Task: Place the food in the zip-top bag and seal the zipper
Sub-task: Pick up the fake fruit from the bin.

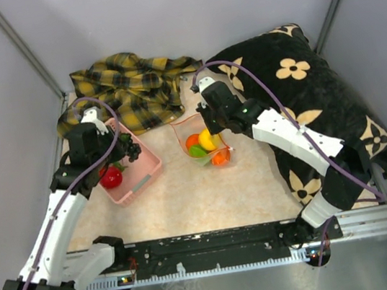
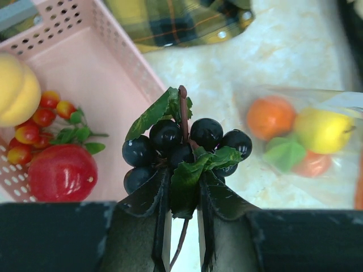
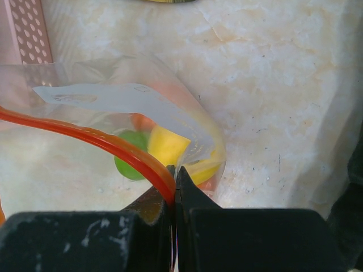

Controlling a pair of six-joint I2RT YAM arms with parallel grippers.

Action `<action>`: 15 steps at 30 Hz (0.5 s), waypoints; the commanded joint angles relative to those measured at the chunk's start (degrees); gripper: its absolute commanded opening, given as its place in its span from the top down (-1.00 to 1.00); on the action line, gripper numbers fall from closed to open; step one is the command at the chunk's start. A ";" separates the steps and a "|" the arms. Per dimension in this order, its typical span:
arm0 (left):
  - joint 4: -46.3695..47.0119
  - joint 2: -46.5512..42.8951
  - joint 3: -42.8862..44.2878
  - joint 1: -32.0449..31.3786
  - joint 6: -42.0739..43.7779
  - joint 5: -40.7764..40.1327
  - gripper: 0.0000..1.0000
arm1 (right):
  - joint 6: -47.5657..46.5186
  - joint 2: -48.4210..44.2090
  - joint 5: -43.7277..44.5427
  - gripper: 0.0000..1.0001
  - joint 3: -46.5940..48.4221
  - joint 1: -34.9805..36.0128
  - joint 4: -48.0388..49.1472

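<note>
Overhead, my left claw (image 1: 122,147) is holding the dark grapes (image 1: 131,150) above the right rim of the pink basket (image 1: 150,175). The zip-top bag (image 1: 182,128) is lying on the bench (image 1: 188,204) to the right of that claw, near the basket but apart from it. My right claw (image 1: 207,127) is holding up the bag's far right edge. So the left arm is carrying food and the right is minding the mouth. The coming move, as I am judging it, is a short carry rightward from basket to bag.

Through the left wrist, the claw is pinching narrowly on the bunch's leaves and stem. The stem is running straight along the claw and the berries are bunching just past its tips. The bag is showing off to the right and a little ahead, with an orange ball (image 2: 270,117), a lemon (image 2: 323,130) and a green piece (image 2: 285,154) already inside. The red apple (image 2: 62,173) and some cherry tomatoes (image 2: 39,119) are sitting in the basket to the left.

Through the right wrist, the claw is clamping shut on the red zipper (image 3: 85,133) and holding that lip up, with the strip curving away leftward. The bag is looking clear, floppy and crinkled, its white label patch (image 3: 113,99) bowing over the lemon beside the green piece. I cannot tell how wide the mouth is gaping.
</note>
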 commanded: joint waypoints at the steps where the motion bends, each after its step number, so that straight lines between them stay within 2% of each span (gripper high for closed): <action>1: 4.52 -4.07 1.80 -1.32 1.02 5.59 1.00 | 0.38 -2.34 0.82 1.00 2.98 0.36 0.22; 7: 11.84 -8.53 1.75 -6.22 -0.03 8.97 1.00 | 0.84 -2.38 0.92 1.00 3.27 0.36 0.02; 15: 23.64 -8.41 2.62 -18.23 0.20 9.71 0.98 | 0.91 -2.06 0.94 1.00 4.70 0.36 -0.78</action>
